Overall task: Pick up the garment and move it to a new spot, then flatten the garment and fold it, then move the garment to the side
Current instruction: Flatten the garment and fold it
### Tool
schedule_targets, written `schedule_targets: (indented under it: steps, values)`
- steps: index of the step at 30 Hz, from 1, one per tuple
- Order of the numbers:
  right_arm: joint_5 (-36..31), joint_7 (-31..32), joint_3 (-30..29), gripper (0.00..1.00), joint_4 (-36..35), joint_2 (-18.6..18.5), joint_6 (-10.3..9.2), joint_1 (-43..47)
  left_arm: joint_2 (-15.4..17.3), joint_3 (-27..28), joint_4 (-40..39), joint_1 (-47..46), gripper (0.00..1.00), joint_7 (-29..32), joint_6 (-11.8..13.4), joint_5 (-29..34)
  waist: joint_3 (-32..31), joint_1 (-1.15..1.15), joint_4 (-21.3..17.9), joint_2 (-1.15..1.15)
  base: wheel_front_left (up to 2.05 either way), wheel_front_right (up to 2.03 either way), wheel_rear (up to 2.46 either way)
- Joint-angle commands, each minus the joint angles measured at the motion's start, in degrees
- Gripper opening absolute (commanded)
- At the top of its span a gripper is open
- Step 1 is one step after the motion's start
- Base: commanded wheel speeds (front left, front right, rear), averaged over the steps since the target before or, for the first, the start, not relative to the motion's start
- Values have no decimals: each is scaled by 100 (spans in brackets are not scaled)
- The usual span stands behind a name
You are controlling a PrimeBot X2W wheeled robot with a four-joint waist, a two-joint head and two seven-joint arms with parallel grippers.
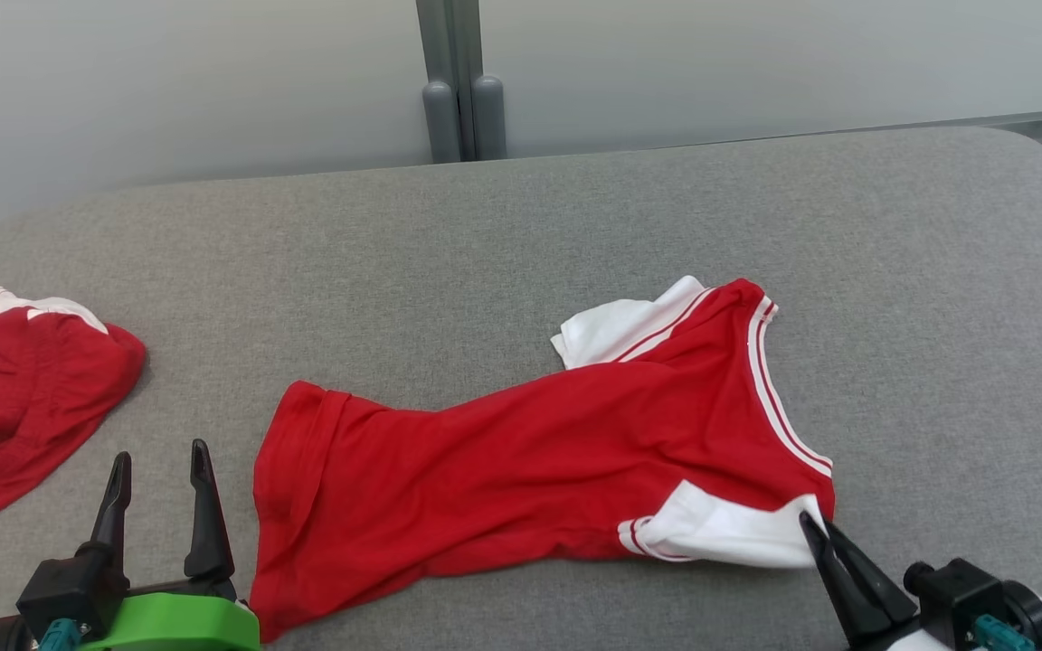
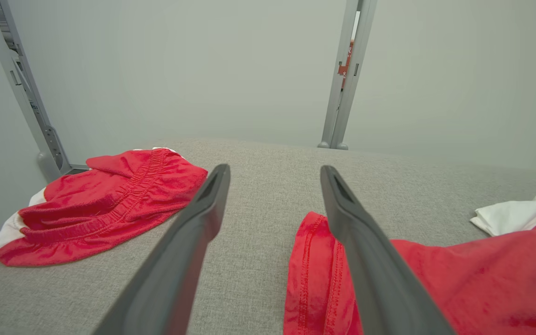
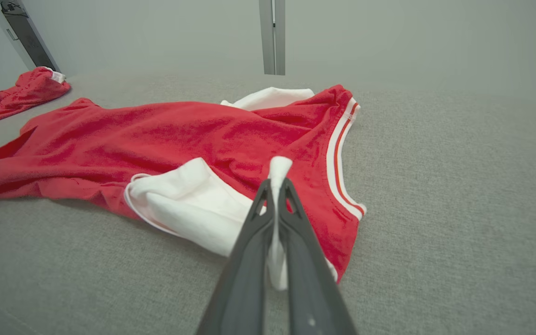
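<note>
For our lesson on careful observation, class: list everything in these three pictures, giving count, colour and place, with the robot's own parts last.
T-shirt: one, red with white sleeves and striped trim, lying crumpled mid-surface.
shorts: one pair, red with white trim, bunched at the surface's left edge.
padded surface: one, grey fabric, under both garments.
posts: two, grey, upright behind the far edge.
wall panels: pale, at the back.
left gripper: one, dark fingers, open, between shorts and T-shirt.
right gripper: one, dark fingers, shut on the T-shirt's near white sleeve.
</note>
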Motion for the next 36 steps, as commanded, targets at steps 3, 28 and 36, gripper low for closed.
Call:
schedule_targets:
  steps: [3, 28, 36]
  values:
    - [43, -16, 52, 20, -72, -36, -10, 274, 9, 4, 21, 43, 100, -2, 16, -22, -19, 0, -34, 0, 0, 0, 0]
    - [-395, -16, -485, 100, 964, -35, -10, -918, 9, -56, 22, 25, 100, -2, 10, 3, -30, 0, 135, 0, 0, 0, 0]
    - [-345, 145, -122, 100, 2366, -61, -10, -1901, 11, -143, 80, -156, 100, -2, -7, -27, 156, 0, 377, 0, 0, 0, 0]
